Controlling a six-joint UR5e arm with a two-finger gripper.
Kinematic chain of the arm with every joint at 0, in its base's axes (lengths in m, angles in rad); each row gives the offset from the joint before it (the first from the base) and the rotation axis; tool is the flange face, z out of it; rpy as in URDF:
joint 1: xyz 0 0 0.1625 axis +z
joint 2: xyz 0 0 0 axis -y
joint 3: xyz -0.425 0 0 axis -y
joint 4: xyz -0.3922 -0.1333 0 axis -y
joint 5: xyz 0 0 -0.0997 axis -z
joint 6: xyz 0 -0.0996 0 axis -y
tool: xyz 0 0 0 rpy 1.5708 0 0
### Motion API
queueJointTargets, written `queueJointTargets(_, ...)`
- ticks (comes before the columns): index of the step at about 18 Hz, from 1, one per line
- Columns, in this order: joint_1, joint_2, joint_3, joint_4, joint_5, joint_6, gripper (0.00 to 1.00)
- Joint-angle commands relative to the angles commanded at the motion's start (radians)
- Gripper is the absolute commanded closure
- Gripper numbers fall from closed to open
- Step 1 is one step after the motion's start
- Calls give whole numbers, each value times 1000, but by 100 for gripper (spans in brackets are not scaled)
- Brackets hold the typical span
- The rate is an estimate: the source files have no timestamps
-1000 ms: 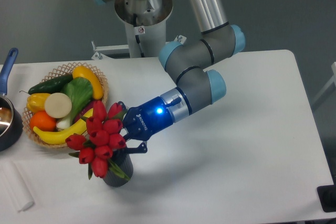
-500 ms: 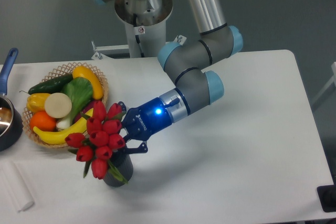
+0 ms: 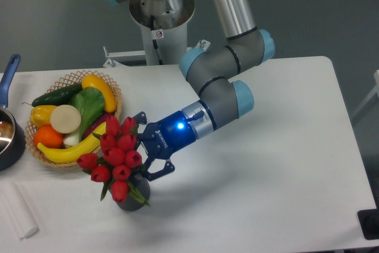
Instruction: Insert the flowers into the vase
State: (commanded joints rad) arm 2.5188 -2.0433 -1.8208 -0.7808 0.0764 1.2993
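Tulips (image 3: 116, 159) sit just left of your claw (image 3: 149, 153), its fingers spread apart. Vase (image 3: 134, 197) stands directly beneath the bunch, near side.

a lab: pedestal-mounted robot arm (image 3: 231, 81), white table (image 3: 284, 164) with things on it, grey backdrop.

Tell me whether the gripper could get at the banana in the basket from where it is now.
Probably not directly. The flowers in the vase stand between the gripper and the banana, whose near end lies behind the buds. Its jaws look spread. It would likely have to lift and come round over the basket.
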Motion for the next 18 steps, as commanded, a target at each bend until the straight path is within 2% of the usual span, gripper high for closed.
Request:
queueJointTargets(3, 2, 12, 0, 2, 81, 2, 0)
queueJointTargets(9, 2, 25, -2, 2, 98, 2, 0)
queueJointTargets(15, 0, 104, -3, 2, 279, -8, 0)
queueJointTargets(18, 3, 164, 5, 2, 461, -3, 0)
